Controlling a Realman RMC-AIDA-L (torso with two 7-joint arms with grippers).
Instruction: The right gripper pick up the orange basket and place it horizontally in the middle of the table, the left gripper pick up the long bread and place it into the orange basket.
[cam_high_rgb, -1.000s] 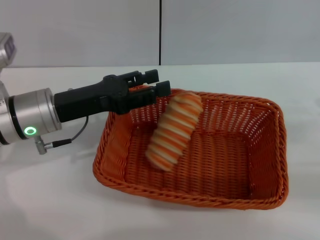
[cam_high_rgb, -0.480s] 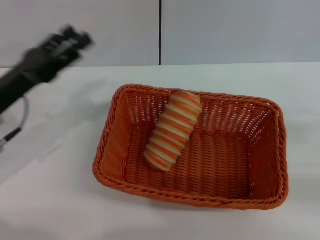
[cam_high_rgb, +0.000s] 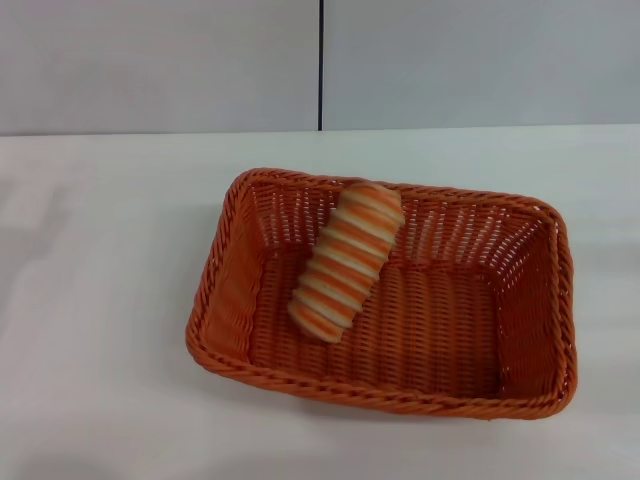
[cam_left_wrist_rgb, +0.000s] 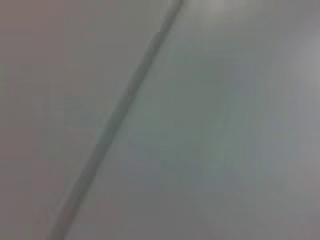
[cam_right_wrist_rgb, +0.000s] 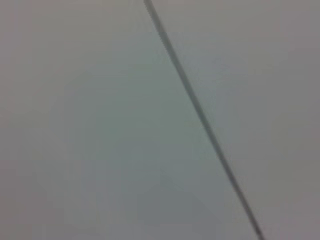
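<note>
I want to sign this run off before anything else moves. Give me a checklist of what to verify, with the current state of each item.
1. Orange basket standing upright on the table, long side across the head view: ok.
2. Long bread inside the basket: ok.
3. Bread lying flat on the basket floor: not ok; its far end leans on the back wall.
4. Left gripper clear of the basket: ok; it is out of the head view.
5. Right gripper clear of the basket: ok; also out of view.
6. Jaws open or shut on either arm: cannot tell; both wrist views show only a plain wall.
</note>
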